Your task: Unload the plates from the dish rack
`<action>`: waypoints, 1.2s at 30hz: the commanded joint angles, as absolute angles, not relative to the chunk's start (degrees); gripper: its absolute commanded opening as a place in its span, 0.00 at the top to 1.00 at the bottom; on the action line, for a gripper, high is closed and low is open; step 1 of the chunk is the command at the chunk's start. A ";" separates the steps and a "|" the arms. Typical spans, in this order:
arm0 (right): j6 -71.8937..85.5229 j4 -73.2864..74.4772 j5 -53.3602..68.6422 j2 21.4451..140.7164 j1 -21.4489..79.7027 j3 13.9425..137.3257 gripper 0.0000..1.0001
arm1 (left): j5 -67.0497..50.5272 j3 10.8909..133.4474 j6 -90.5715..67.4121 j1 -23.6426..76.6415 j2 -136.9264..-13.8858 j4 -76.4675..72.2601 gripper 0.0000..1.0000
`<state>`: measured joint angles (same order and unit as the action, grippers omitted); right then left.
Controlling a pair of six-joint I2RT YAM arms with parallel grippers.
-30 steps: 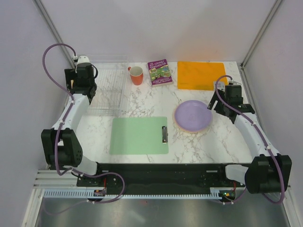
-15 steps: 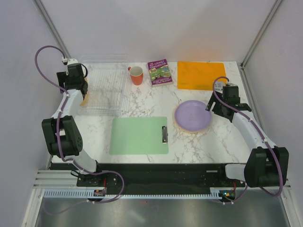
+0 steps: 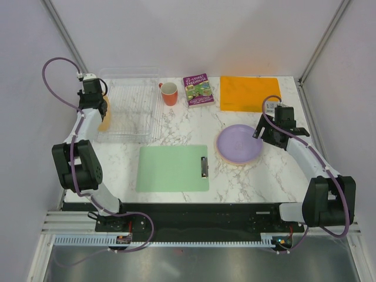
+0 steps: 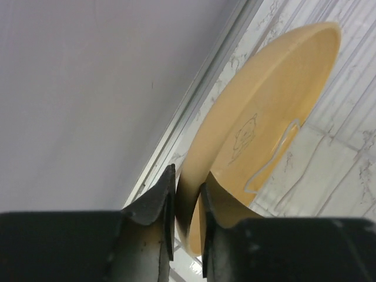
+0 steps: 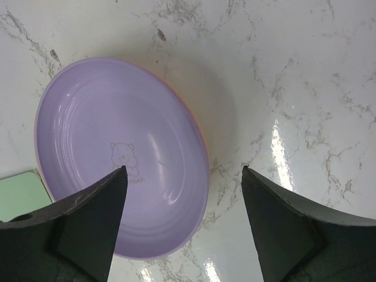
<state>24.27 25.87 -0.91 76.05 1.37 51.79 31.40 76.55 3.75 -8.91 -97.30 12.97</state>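
Note:
The clear dish rack [image 3: 134, 110] stands at the back left. A tan-yellow plate [image 3: 104, 121] leans on edge at its left end. My left gripper [image 3: 96, 110] is shut on that plate's rim. In the left wrist view both fingers [image 4: 154, 202] pinch the edge of the plate [image 4: 264, 123], which stands among the rack's bars [image 4: 346, 141]. A lilac plate [image 3: 239, 144] lies flat on the table at the right, with a pink-orange rim [image 3: 227, 160] showing under it. My right gripper [image 3: 262, 133] hangs open over the right edge of the lilac plate [image 5: 117, 158], holding nothing.
An orange-red mug [image 3: 169, 93], a book [image 3: 198, 89] and an orange mat [image 3: 249, 93] sit along the back. A green clipboard [image 3: 174, 168] lies at the centre front. The left wall runs close beside the rack.
My left gripper has moved to the rack's left end and closed on the tan-yellow plate's rim. The right gripper has moved slightly lower and stays open.

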 commanded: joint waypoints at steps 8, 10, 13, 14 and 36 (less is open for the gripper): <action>24.43 23.99 -0.09 76.46 1.23 51.86 0.15 | 29.44 79.45 0.53 -9.14 -98.44 13.45 0.98; 24.43 23.91 -0.09 76.38 1.23 51.68 0.15 | 29.62 79.72 0.53 -9.05 -98.09 13.45 0.98; 24.43 23.82 -0.09 76.64 1.23 51.42 0.15 | 29.79 80.24 0.53 -9.14 -97.12 13.53 0.98; 24.43 23.82 -0.09 76.64 1.23 51.42 0.15 | 30.40 80.42 0.61 -9.05 -96.86 13.54 0.98; 23.38 23.20 -1.14 75.15 1.14 48.78 0.15 | 51.05 83.07 20.10 -0.97 -95.89 4.23 0.98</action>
<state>24.16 24.40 -0.71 76.36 1.37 49.08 42.59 80.84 11.55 -3.62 -97.89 16.80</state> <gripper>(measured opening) 0.853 0.078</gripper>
